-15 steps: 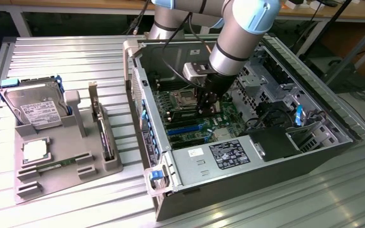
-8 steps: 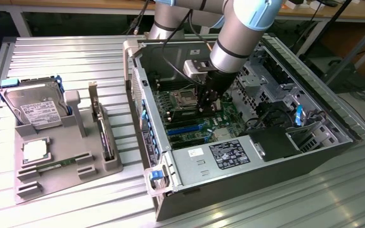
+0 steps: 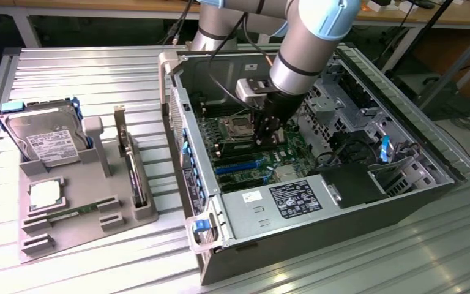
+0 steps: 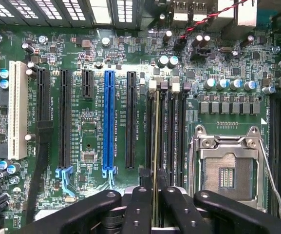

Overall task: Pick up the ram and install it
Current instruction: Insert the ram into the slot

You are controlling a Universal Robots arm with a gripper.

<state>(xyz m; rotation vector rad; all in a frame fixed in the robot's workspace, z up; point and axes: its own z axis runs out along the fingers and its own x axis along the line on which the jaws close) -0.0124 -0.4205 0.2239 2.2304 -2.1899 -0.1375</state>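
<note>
In the wrist view the ram (image 4: 156, 146) appears edge-on as a thin green strip. My gripper (image 4: 156, 207) is shut on it, one black finger (image 4: 138, 209) on each side. The stick lines up with the black memory slots (image 4: 171, 131) between the long expansion slots and the open processor socket (image 4: 228, 170); I cannot tell whether it is touching a slot. From the exterior view my gripper (image 3: 268, 136) reaches down inside the open computer case (image 3: 300, 202), just beside the processor socket (image 3: 237, 127). A second, similar ram (image 3: 63, 212) lies on the grey tray (image 3: 84, 236).
The grey tray also holds a hard drive (image 3: 47, 141), a square silver processor chip (image 3: 46, 195) and a dark expansion card (image 3: 130, 168). Inside the case, a blue slot (image 4: 109, 122), capacitors and cables (image 3: 345, 150) crowd around the memory slots. Case walls close in around the arm.
</note>
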